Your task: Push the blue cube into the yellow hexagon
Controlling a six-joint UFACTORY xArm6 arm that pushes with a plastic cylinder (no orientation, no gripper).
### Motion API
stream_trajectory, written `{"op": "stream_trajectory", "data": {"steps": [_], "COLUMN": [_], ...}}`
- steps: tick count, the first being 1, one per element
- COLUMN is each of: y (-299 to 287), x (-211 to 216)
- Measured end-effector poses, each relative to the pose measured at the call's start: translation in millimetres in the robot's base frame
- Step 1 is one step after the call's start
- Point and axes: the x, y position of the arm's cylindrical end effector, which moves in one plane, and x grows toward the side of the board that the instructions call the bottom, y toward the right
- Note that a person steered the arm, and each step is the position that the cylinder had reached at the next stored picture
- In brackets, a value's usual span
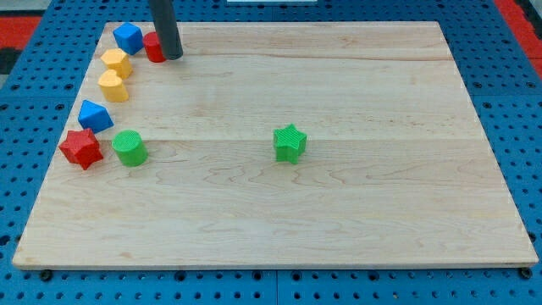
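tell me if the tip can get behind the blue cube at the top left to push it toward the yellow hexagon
Probably yes, with a detour. My tip sits against the red block, just right of the blue cube. The yellow hexagon lies just below the cube, so the tip must circle above the cube, close to the board edge.

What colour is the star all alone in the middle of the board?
Green. The star shows clearly in the camera view, the only one, standing apart from the other blocks.
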Motion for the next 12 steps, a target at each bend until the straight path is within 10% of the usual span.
{"op": "stream_trajectory", "data": {"steps": [2, 12], "y": [41, -134], "x": [-75, -69]}}
